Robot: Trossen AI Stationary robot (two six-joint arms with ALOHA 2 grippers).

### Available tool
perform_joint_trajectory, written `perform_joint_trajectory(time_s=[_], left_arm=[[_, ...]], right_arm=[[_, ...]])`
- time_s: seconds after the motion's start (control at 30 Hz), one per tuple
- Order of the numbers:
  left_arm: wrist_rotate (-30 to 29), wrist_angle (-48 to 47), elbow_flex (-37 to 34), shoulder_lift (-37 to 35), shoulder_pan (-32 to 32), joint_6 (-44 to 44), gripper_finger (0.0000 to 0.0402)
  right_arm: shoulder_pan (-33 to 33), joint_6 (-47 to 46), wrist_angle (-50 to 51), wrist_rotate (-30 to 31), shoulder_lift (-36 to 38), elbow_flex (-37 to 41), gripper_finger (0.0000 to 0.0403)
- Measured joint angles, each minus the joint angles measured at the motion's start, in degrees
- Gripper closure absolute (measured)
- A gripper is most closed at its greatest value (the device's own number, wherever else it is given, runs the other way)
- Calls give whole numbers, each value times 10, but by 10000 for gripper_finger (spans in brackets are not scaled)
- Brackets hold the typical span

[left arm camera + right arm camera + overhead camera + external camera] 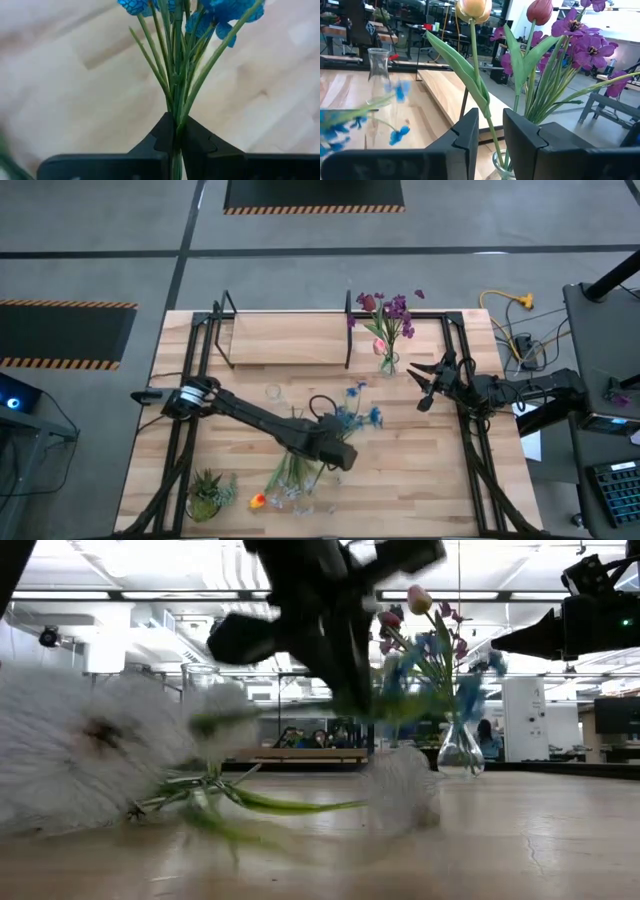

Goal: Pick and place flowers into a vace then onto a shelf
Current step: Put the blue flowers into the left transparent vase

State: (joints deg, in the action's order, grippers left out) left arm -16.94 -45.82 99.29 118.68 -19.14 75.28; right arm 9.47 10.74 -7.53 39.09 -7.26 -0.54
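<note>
My left gripper [176,122] is over the table's middle [340,452], shut on a bunch of blue flowers [358,416]. More loose flowers [290,478] lie on the table toward its near edge, among them a white bloom [80,750] and an orange-yellow one [257,501]. A glass vase [388,362] with purple flowers and tulips [580,45] stands on the table by the shelf's right end. The shelf [290,338] is a light plank with black brackets at the far edge. My right gripper [491,135] waits right of the vase [425,385], slightly open and holding nothing. My left gripper pinches several thin green stems [176,107] of the blue flowers together between its two fingers. The blooms [220,15] stand out beyond the fingertips, and the stems' other ends pass back between the fingers out of sight. In the low view the bunch [400,700] shows blurred above the tabletop.
An empty clear glass vase [377,67] stands on the table in front of the shelf [273,392]. A small spiky potted plant [205,492] sits at the near left corner. Black frame rails [190,410] run along both sides of the table.
</note>
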Motion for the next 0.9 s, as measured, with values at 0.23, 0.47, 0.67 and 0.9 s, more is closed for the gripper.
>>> perform_joint_trajectory(time_s=[0.23,0.47,0.67,0.9], left_arm=[[-39,-3,0,-94,-9,-171,400],[-248,-2,-5,-176,-50,-299,401],[-348,6,-46,-210,-64,-338,401],[-318,222,-182,-268,-59,-506,401]], right_arm=[[0,0,0,0,0,0,317],[0,0,0,0,0,0,323],[0,0,0,0,0,0,333],[0,0,0,0,0,0,335]])
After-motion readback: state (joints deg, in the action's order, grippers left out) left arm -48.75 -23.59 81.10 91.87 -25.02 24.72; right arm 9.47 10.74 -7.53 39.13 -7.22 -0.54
